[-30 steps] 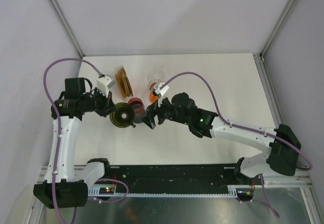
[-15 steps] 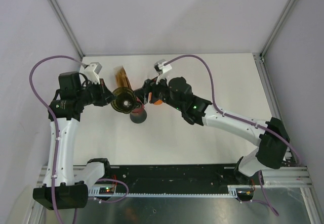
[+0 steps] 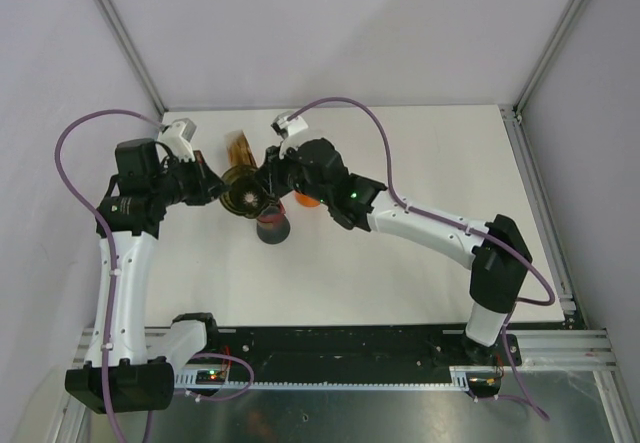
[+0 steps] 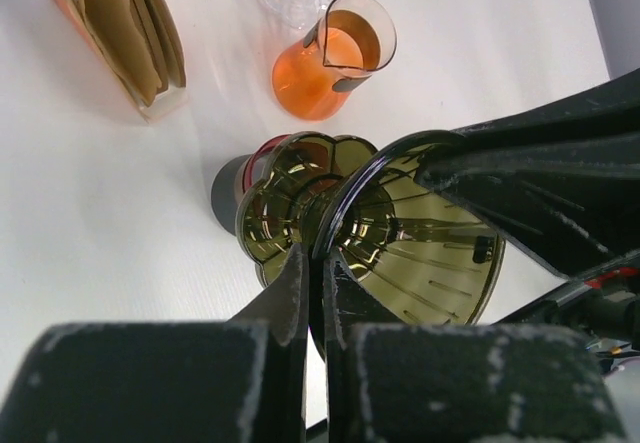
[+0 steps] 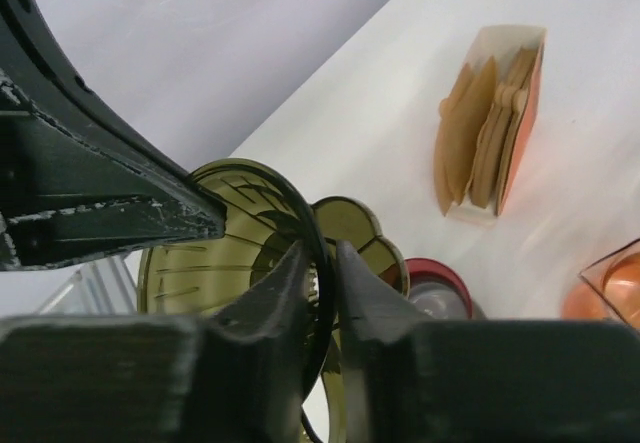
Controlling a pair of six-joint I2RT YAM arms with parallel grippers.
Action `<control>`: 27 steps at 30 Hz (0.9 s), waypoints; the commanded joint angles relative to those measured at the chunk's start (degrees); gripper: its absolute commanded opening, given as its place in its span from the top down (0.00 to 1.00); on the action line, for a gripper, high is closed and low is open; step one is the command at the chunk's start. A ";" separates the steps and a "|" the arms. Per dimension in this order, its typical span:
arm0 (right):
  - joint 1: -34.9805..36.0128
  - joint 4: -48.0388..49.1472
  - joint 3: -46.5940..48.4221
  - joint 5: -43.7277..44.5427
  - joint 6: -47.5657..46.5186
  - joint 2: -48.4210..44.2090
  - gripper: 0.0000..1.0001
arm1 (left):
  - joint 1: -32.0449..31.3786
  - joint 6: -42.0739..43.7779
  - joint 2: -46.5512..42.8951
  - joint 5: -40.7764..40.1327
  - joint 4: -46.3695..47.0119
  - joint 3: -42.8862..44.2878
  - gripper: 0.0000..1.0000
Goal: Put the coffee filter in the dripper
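Left gripper and right gripper are each clamped on the olive dripper, just by a red-rimmed cup. Coffee filters, likely light, limp paper, stand in an orange holder nearby; one is best nipped at its top edge. The white table looks smooth, and a carafe crowds close.

Top view: even, diffuse light; white table bright, shadows short and soft. Left wrist: glare streaks on dripper ribs; left gripper blurred toward 6 o'clock. Right wrist: right gripper out of focus, beaker at 4 o'clock smeared.
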 commanded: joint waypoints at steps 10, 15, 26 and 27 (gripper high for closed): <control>-5.88 -8.70 2.09 -5.71 -1.94 -2.36 1.00 | 0.26 3.96 1.24 1.46 4.56 0.71 0.47; -9.17 -11.53 0.69 -7.57 -3.12 -6.46 1.00 | 0.26 6.36 2.53 0.91 6.35 1.32 0.21; -17.61 -19.42 -4.96 -10.54 -10.13 -19.54 1.00 | -6.77 11.90 12.26 -4.61 12.60 -4.26 0.29; -18.47 -19.86 -5.76 -10.50 -10.57 -20.58 1.00 | -7.68 12.73 13.41 -5.35 12.64 -4.29 0.30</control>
